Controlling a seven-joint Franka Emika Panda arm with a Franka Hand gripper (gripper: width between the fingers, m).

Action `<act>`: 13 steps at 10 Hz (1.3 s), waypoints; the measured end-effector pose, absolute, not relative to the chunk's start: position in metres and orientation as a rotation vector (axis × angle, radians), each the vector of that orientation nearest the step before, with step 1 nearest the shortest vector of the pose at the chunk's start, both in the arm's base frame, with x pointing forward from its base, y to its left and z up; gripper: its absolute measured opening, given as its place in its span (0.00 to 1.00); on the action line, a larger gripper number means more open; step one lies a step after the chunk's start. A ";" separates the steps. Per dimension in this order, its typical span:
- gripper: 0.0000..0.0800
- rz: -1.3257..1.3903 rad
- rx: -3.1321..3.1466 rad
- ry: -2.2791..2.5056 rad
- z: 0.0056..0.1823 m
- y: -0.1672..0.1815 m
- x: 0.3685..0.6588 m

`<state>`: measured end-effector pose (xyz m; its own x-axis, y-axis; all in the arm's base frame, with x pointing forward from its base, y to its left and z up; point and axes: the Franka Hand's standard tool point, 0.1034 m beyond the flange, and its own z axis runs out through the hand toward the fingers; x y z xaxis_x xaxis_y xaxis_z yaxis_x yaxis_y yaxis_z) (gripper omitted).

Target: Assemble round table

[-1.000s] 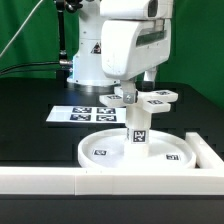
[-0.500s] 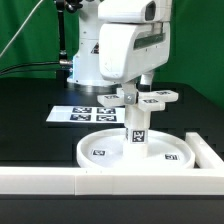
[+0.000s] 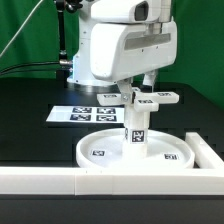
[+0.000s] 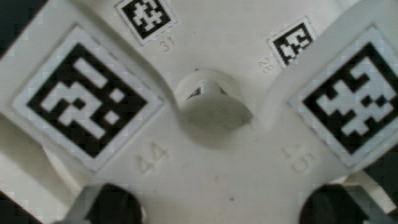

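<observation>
Cross-shaped piece (image 3: 138,98) atop post (image 3: 135,130); disc (image 3: 110,152) beneath

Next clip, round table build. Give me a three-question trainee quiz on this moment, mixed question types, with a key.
1. True or false: the post lies flat on the black table beside the disc.
2. What does the cross-shaped piece sit over? A) the marker board B) the top of the post C) the border wall
3. Fill in: in the exterior view, the marker board lies on the table to the disc's ____ side.

Key
1. False: it stands upright in the middle of the disc.
2. B. The gripper is at the cross-shaped piece; its fingers grip it.
3. Far (behind it, toward the exterior view's left).
</observation>
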<state>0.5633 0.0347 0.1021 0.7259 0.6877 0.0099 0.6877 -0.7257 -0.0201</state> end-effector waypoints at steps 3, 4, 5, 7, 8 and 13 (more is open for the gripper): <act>0.55 -0.008 -3.042 -0.630 0.102 0.033 0.563; 0.55 -0.012 -3.081 -0.386 0.101 0.034 0.562; 0.55 -0.012 -3.097 -0.184 0.101 0.035 0.562; 0.55 -0.020 -3.092 0.145 0.101 0.039 0.563; 0.55 -0.019 -3.086 0.242 0.101 0.039 0.563; 0.55 -0.004 -2.992 0.753 0.101 0.040 0.563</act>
<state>0.5632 0.0401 0.1010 0.8809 -0.4732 -0.0111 -0.4730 -0.8793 -0.0553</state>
